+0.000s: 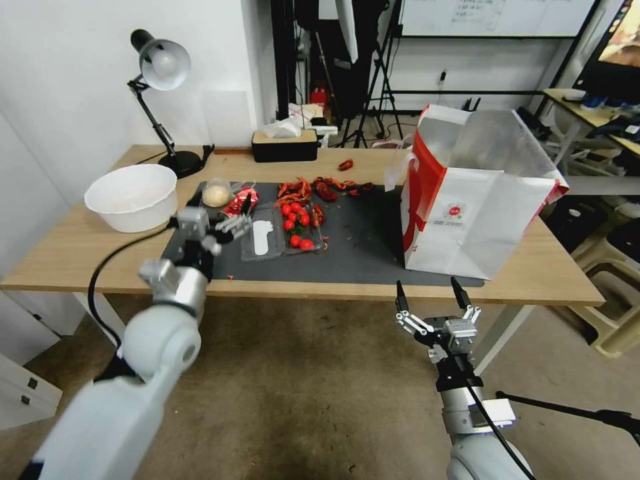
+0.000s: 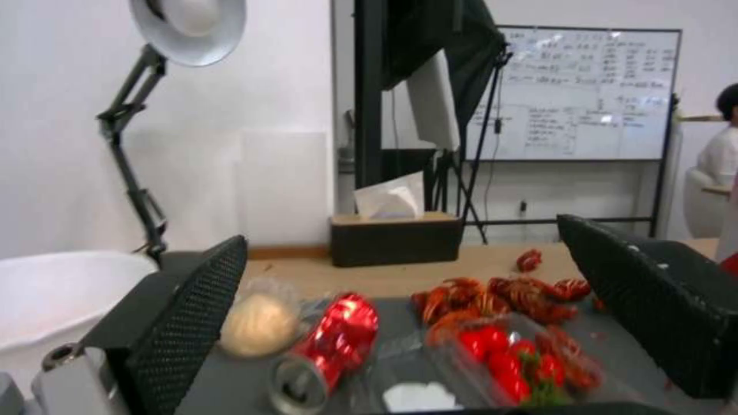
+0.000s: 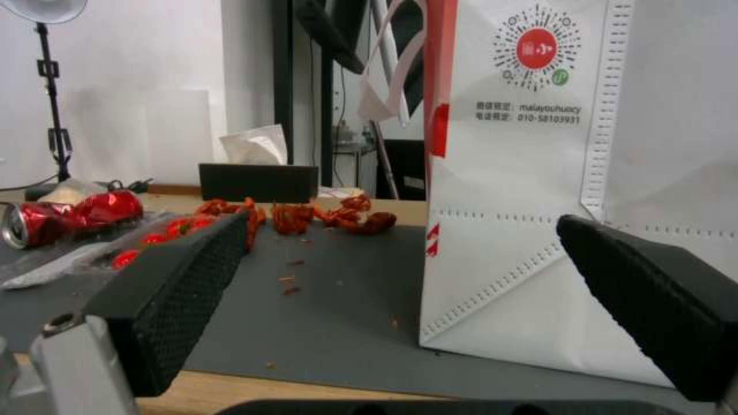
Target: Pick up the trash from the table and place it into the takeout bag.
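A crushed red can (image 1: 240, 200) (image 2: 331, 346) lies on its side at the back left of the dark mat (image 1: 360, 247). Beside it sits a clear bag with a beige bun (image 1: 215, 195) (image 2: 258, 323). My left gripper (image 1: 222, 202) (image 2: 400, 248) hovers just in front of both, open, with the can ahead between its spread fingers and untouched. The white and red takeout bag (image 1: 467, 200) (image 3: 538, 202) stands open at the mat's right end. My right gripper (image 1: 430, 293) (image 3: 403, 222) is open and empty, low in front of the table (image 1: 80, 253) edge, facing the bag.
A clear tray of cherry tomatoes (image 1: 293, 227) (image 2: 515, 363) lies right of the can, with red crayfish shells (image 1: 320, 189) behind it. A large white bowl (image 1: 132, 197) sits at the left. A desk lamp (image 1: 160, 67) and a tissue box (image 1: 285, 145) line the back edge.
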Robot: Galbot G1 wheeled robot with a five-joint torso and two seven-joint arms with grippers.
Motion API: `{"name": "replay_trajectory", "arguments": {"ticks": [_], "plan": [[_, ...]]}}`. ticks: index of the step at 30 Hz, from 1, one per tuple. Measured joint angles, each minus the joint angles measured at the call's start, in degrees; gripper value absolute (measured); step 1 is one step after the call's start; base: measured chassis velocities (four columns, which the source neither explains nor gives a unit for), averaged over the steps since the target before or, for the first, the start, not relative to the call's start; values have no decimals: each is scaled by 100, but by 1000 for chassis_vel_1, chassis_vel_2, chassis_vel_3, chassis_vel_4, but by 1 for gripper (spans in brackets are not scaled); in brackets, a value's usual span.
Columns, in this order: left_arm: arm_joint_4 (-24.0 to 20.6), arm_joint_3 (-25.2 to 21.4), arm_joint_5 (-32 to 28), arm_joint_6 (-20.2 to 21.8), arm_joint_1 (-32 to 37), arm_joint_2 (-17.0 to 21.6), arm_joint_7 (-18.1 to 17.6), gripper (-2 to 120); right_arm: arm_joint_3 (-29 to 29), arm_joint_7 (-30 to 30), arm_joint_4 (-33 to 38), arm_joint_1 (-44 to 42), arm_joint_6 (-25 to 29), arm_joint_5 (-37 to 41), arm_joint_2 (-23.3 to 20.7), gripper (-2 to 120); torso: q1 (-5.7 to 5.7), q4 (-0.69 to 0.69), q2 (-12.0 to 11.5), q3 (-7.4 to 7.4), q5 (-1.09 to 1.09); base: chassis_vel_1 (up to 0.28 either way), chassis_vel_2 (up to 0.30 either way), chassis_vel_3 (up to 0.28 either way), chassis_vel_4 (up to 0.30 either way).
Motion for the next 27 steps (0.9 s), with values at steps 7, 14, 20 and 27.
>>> {"name": "replay_trajectory", "arguments": {"ticks": [7, 14, 20, 27], "plan": [[-163, -186, 360, -323, 637, -216, -8, 100, -4, -4, 9, -8, 19, -1, 6, 100, 0, -1, 0, 0, 0, 0, 0, 0, 0], [68, -371, 519, -961, 1179, -374, 116, 100, 0, -2, 24, -41, 53, -11, 5, 100, 1, -2, 0, 0, -1, 0, 0, 0, 0], [306, -371, 641, -1423, 1587, -504, 298, 100, -3, 5, 23, -20, 57, -13, 13, 100, 1, -1, 0, 0, -1, 0, 0, 0, 0], [509, -346, 791, -1696, 1732, -559, 387, 100, -8, 9, -14, -14, 64, -13, 27, 100, 1, -2, 0, 0, 0, 0, 0, 0, 0]]}}
